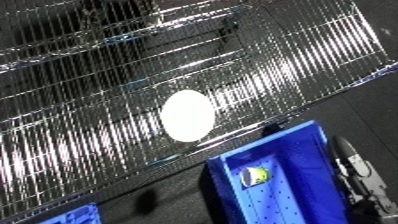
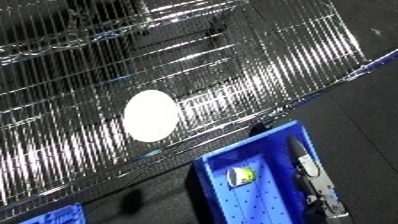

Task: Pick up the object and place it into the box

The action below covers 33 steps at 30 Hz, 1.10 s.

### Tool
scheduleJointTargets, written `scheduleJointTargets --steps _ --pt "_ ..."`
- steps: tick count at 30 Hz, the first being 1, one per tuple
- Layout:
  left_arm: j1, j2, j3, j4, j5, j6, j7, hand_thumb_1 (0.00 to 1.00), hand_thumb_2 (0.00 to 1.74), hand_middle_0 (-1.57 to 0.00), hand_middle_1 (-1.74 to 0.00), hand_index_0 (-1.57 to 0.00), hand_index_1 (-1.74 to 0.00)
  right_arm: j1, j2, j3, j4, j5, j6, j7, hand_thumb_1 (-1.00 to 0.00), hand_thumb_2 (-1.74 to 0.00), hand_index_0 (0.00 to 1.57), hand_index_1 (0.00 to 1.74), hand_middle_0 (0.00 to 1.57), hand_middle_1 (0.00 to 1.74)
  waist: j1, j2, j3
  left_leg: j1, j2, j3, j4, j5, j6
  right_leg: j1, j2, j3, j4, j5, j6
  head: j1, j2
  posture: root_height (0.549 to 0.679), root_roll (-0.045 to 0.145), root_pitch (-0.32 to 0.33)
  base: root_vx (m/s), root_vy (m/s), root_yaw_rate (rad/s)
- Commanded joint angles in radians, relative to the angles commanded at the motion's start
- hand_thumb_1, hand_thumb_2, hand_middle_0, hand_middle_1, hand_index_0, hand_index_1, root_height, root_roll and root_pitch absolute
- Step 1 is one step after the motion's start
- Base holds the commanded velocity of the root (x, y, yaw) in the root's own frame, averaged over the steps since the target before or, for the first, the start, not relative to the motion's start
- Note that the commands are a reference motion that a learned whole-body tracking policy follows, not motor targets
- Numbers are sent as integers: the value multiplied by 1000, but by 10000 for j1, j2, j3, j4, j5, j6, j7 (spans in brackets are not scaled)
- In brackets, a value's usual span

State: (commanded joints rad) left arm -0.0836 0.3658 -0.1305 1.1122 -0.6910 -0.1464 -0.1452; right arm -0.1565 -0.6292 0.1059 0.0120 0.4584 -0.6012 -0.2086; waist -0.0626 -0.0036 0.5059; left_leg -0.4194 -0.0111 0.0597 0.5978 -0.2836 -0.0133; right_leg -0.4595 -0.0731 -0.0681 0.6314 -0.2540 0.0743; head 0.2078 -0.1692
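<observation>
A small yellow-green and white object (image 1: 254,175) lies inside the blue bin (image 1: 286,202), near its far left corner. My right hand (image 2: 302,159) comes in from the lower right and hangs over the bin's right side, a short way to the right of the object. Its black fingers (image 1: 344,150) are stretched out straight and hold nothing. The left hand does not show in either view.
A chrome wire shelf (image 1: 107,75) fills the upper part of the view, just beyond the bin. A white oval shape (image 1: 187,116) sits on it. The corner of a second blue bin (image 1: 69,215) shows at the lower left. Dark floor surrounds the bins.
</observation>
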Motion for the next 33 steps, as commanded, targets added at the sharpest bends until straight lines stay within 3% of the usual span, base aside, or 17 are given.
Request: scheduleJointTargets --steps 7,15,23,28,33 --pt "-320 140 -307 73 301 289 40 0 0 0 0 0 0 -1705 -441 511 64 -67 1581 141 0 0 0 0 0 0 393 62 -115 -67 -34 -108 146 -15 -50 67 -127 -184 57 -37 -88 547 -318 647 38 69 25 -45 77" --pt "-601 250 -670 -164 536 721 132 0 0 0 0 0 0 -3805 -653 1715 1463 293 3251 1189 0 0 0 0 0 0 776 210 -105 -238 -175 -279 401 -28 -40 4 -307 -356 263 -94 -232 1106 -653 646 47 60 33 -18 99" --pt "-717 313 -1033 -324 501 1025 178 0 0 0 0 0 0 -5293 -731 2535 2951 465 3869 1310 0 0 0 0 0 0 1095 490 -6 -381 -355 -341 547 -16 -33 -149 -473 -432 546 -160 -318 1636 -723 643 58 55 31 13 87" --pt "-771 355 -1193 -480 397 1128 173 0 0 0 0 0 0 -6160 -759 2912 3893 485 4102 1042 0 0 0 0 0 0 1218 659 121 -520 -455 -343 596 6 -16 -333 -523 -452 708 -179 -356 1998 -552 642 62 59 4 24 68" --pt "-752 344 -1338 -597 326 1124 98 0 0 0 0 0 0 -6843 -720 3240 4836 412 4190 925 0 0 0 0 0 0 1333 777 141 -711 -512 -349 664 10 2 -543 -561 -477 829 -189 -392 2257 -305 640 65 67 8 19 45"
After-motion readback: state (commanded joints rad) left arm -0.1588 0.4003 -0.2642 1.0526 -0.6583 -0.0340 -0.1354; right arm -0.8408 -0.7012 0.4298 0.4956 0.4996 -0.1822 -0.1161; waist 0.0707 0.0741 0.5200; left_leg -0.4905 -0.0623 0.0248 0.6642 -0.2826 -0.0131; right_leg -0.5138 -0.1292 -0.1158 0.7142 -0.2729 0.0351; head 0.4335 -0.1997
